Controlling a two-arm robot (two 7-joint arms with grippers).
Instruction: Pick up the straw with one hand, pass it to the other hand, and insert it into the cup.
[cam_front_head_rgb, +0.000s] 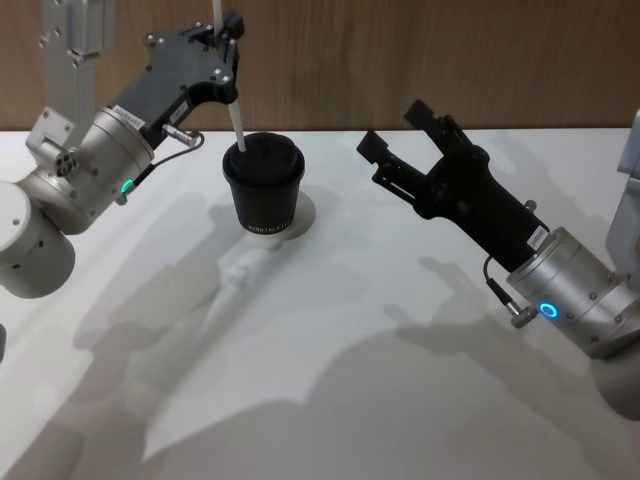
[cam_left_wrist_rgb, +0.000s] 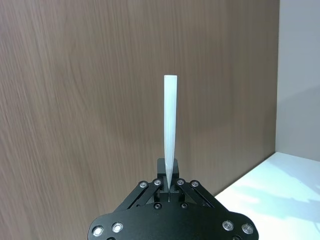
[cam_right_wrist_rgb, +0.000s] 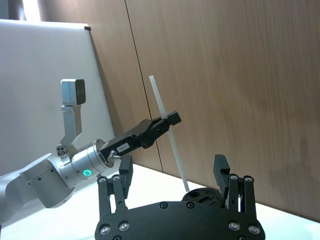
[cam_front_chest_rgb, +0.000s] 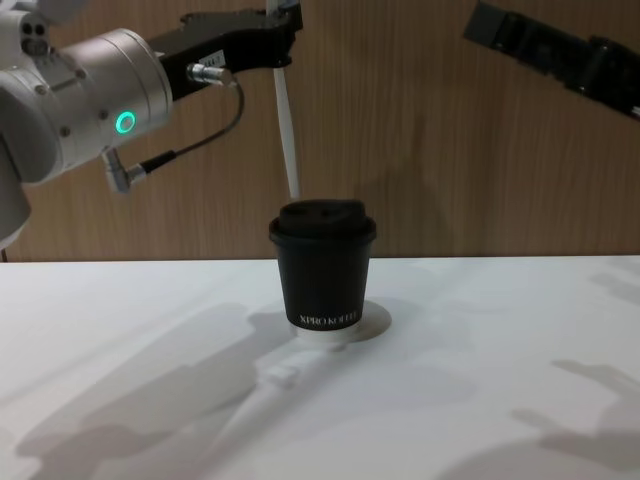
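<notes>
The left pincer (cam_front_head_rgb: 228, 45) pinches a white straw (cam_front_head_rgb: 236, 115) whose lower end touches the lid of the black cup (cam_front_head_rgb: 264, 187) on the white counter (cam_front_head_rgb: 400, 380). The right pincer (cam_front_head_rgb: 395, 135) hovers beside the cup, fingers spread.

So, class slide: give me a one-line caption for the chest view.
Left gripper holds the straw tip at the cup lid.

We see the left gripper (cam_front_chest_rgb: 283, 22) clamped on the straw (cam_front_chest_rgb: 288, 140), tilted, lower tip at the cup (cam_front_chest_rgb: 322, 272) lid. Right gripper (cam_front_chest_rgb: 480, 22) up top-right, well apart from cup.
</notes>
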